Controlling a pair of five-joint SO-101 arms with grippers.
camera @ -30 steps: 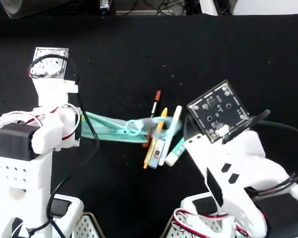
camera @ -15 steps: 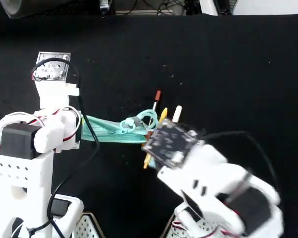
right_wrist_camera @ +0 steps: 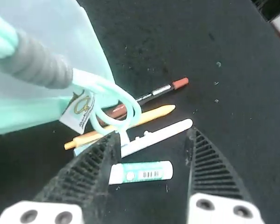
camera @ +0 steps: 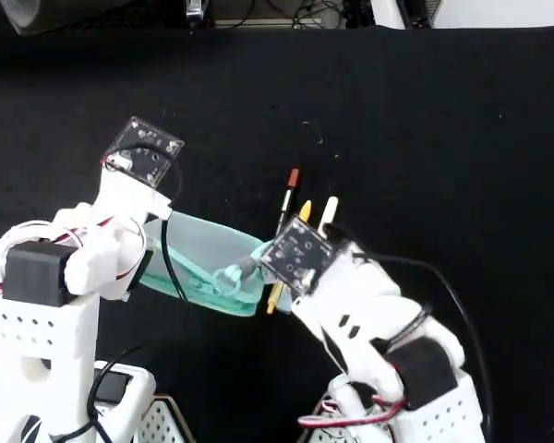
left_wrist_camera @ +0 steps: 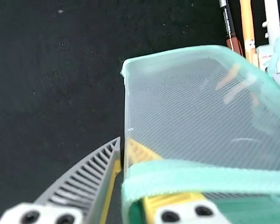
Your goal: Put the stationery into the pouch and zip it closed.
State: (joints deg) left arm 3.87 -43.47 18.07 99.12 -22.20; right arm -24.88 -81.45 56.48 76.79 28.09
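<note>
Mint mesh pouch (camera: 203,254) sits between the two arms, low over the black bench (camera: 443,138); left gripper (left_wrist_camera: 124,149) has its jaws clamped on one end of the pouch, yellow pad showing through the mesh. The other end carries a grey zip pull (right_wrist_camera: 35,65) with a mint cord loop (right_wrist_camera: 114,105) hanging from it, paper tag (right_wrist_camera: 79,109) beside the loop. Right gripper (right_wrist_camera: 154,135) hovers at that end, jaws apart, nothing between them; cannot tell if one jaw tip touches the loop. Stationery lies on the bench outside the pouch, just beyond the zip end: brown pen (right_wrist_camera: 158,89) with red tip, yellow pen (right_wrist_camera: 130,122), white pen (right_wrist_camera: 175,127) lying close side by side; short mint-and-white tube (right_wrist_camera: 140,172) near the white pen.
</note>
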